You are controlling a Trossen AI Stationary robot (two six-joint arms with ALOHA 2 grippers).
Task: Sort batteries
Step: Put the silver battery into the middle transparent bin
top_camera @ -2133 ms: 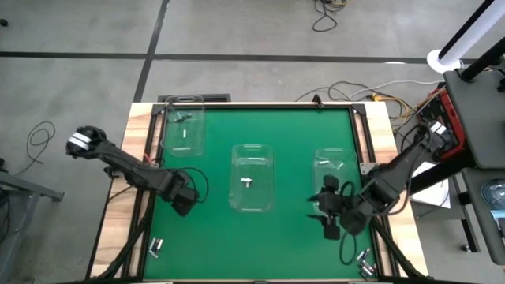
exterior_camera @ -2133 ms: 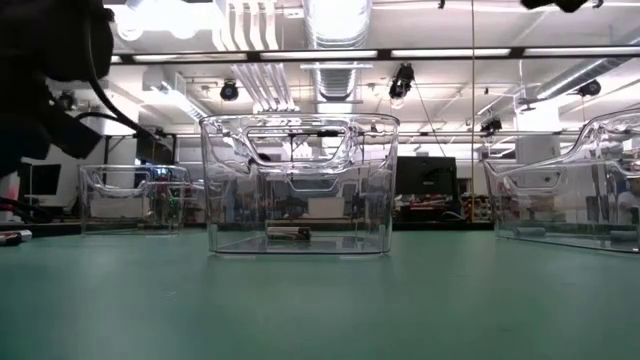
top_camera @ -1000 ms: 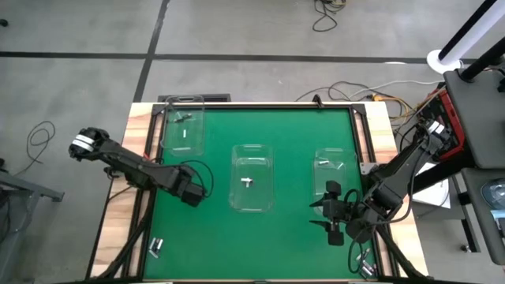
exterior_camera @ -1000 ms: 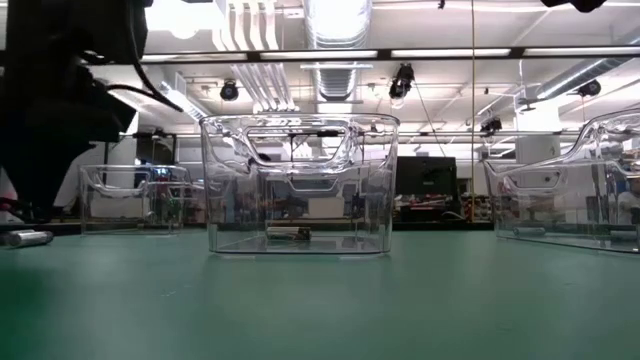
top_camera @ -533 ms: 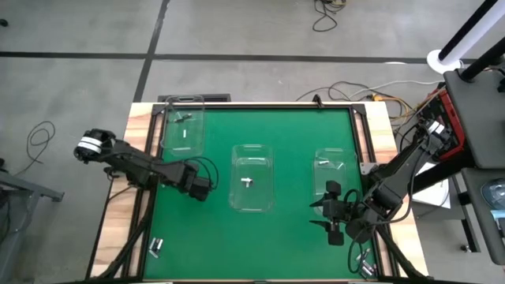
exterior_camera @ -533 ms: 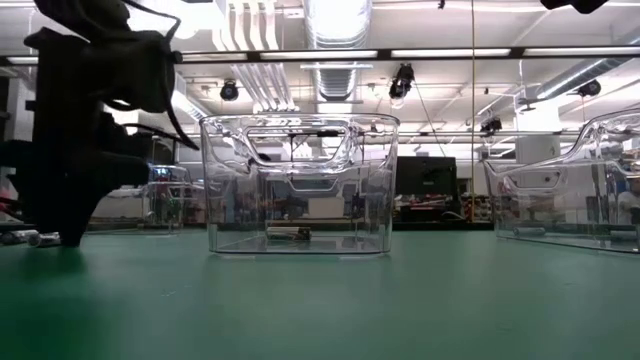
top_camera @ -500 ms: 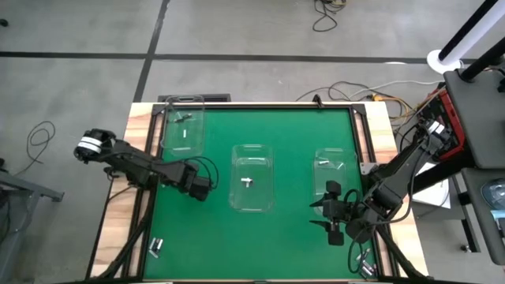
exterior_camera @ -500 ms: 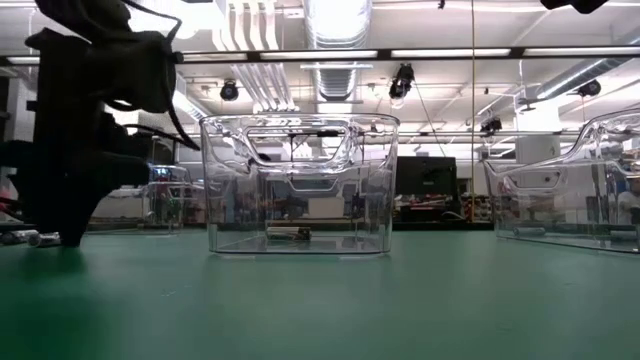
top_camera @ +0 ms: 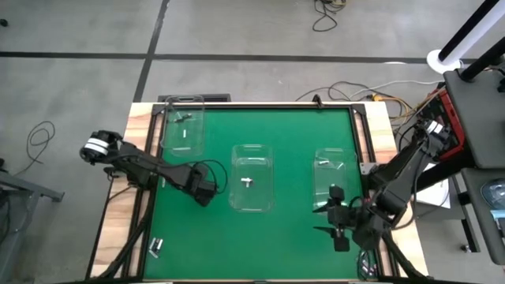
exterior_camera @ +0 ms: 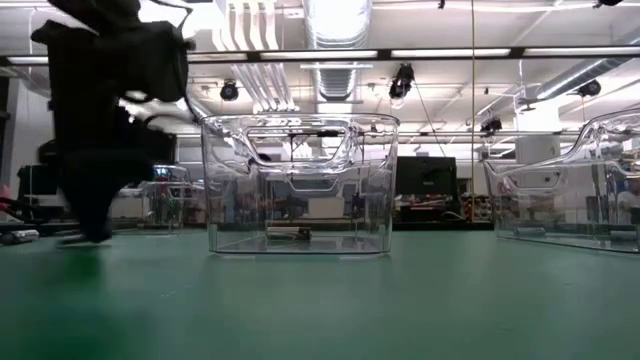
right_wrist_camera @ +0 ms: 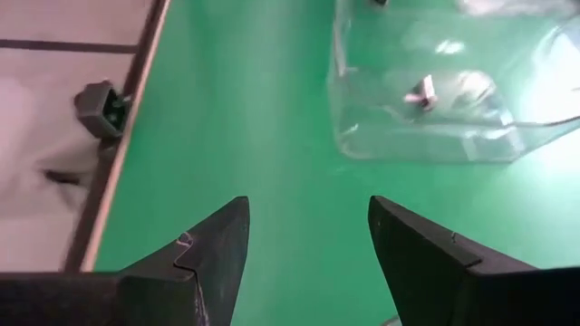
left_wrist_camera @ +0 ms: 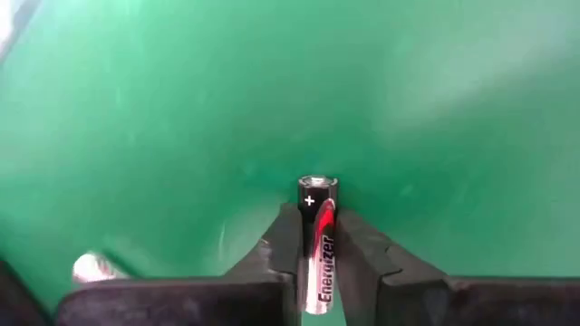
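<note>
Left gripper [top_camera: 204, 194] is over the green mat [top_camera: 292, 126], just left of the middle clear bin [top_camera: 252, 177]. Its fingers [left_wrist_camera: 283, 237] are clamped narrowly on one battery [left_wrist_camera: 316, 240], which stands out past the fingertips. Label reads "Energizer" in black lettering on the silver part of a black, red and silver casing; a "+" mark shows near the silver cap.

Right gripper [top_camera: 339, 229] is at the near right of the mat, just near of the right clear bin [top_camera: 334, 172]. Its fingers [right_wrist_camera: 214, 243] are spread wide with nothing between them.

Remaining batteries: a few lie in the far left bin [top_camera: 184, 126], one or two in the middle bin, and at least one in the right bin. Loose batteries lie at the near left corner [top_camera: 155, 248] and the near right corner [top_camera: 366, 264] of the table. In the low view one battery [exterior_camera: 288, 233] lies on the middle bin's floor.
</note>
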